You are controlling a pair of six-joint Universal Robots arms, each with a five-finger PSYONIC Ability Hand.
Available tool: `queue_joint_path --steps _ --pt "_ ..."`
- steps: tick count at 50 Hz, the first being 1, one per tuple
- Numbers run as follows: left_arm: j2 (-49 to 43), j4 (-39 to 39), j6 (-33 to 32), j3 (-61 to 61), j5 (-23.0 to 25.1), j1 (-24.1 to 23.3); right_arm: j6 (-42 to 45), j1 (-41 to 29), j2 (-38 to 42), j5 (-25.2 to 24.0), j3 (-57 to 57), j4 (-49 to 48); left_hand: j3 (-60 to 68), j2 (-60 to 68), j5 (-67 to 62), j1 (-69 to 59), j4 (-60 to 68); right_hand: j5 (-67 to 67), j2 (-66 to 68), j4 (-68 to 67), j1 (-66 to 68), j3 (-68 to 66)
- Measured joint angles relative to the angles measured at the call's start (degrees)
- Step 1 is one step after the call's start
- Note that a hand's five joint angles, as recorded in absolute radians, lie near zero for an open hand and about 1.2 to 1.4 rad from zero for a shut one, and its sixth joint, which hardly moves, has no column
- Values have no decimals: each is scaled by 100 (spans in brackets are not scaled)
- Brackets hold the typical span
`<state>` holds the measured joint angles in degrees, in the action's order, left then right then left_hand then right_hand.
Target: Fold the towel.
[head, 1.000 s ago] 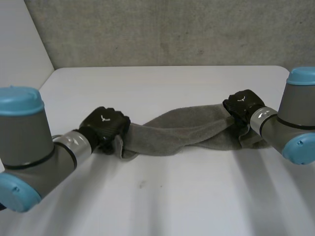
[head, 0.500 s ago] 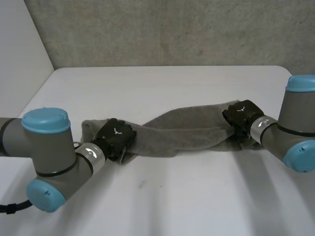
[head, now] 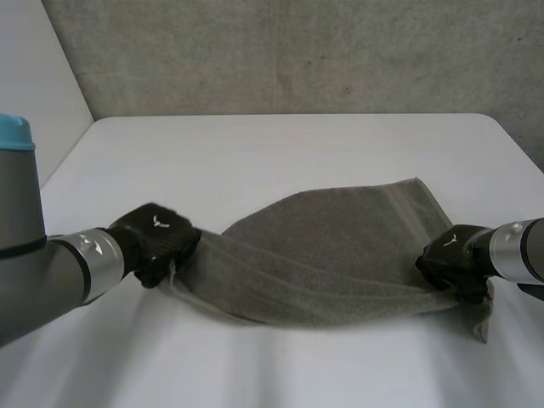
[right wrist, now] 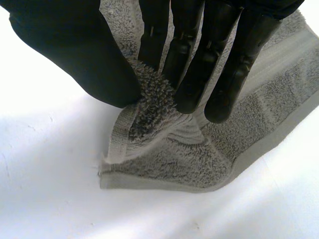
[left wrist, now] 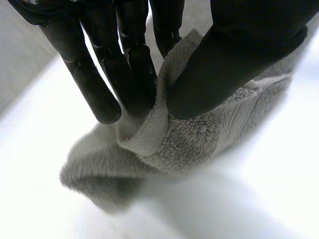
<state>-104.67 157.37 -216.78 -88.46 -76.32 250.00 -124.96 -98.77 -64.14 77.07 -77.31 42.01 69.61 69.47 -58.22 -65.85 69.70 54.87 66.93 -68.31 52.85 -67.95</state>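
"While both ends are being held, how far is the folding getting?"

"Not far, I am judging. The grey towel is lying across the near part of the white tabletop, stretching between the two arms. It is showing long creases rather than any neat doubled layer."

"What is the left robot hand doing?"

"It is pinching the towel's left end. In its wrist view the thumb is pressing a hem against the fingers, with the cloth bunching and sagging just beneath them."

"And the right robot hand?"

"It is pinching too, close to the near right corner. Its thumb and fingers are squeezing a small tuft of terry, while the corner itself is hanging down beneath the fingertips. The far right corner is lying spread out, apart from that hand."

"So what is remaining?"

"Nearly everything, as I am reading it. Both grips are looking secure, but one half is not yet lying over the other with edges meeting. No finished fold is showing."
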Motion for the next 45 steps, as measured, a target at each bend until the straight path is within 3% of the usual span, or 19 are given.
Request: queue_joint_path --steps 4,14,21,26,29,35,39,45 --pt "-455 -347 19 347 9 167 174 -20 276 44 185 -43 1 3 -22 0 0 0 0 0 0 1" --pt "-1564 -176 131 2263 -31 41 38 -334 1038 148 1396 -675 6 5 -24 0 2 3 0 0 0 0" --pt "-2334 18 410 5389 -36 -161 -1152 -625 825 205 3319 -3052 7 12 -24 0 4 7 0 -1 0 0" --pt "-2515 490 818 6639 -41 -180 -1656 -627 385 215 3373 -4365 10 14 -24 0 5 6 0 -1 0 0" --pt "-2473 1407 1673 7432 -47 -104 -1958 -600 -44 218 3044 -5344 10 15 -24 0 5 28 0 -1 0 0" --pt "-2181 1905 2562 6805 -16 72 -1997 -569 -202 157 2401 -5119 11 16 -49 0 5 34 0 -1 0 0" --pt "-2013 1916 2709 6017 19 144 -1901 -578 -74 120 2198 -4600 11 16 -53 -1 5 34 0 -2 0 0" --pt "-1792 2086 2708 3889 329 242 -1590 -613 444 80 1725 -3580 11 17 -54 -73 5 34 0 -1 0 0"
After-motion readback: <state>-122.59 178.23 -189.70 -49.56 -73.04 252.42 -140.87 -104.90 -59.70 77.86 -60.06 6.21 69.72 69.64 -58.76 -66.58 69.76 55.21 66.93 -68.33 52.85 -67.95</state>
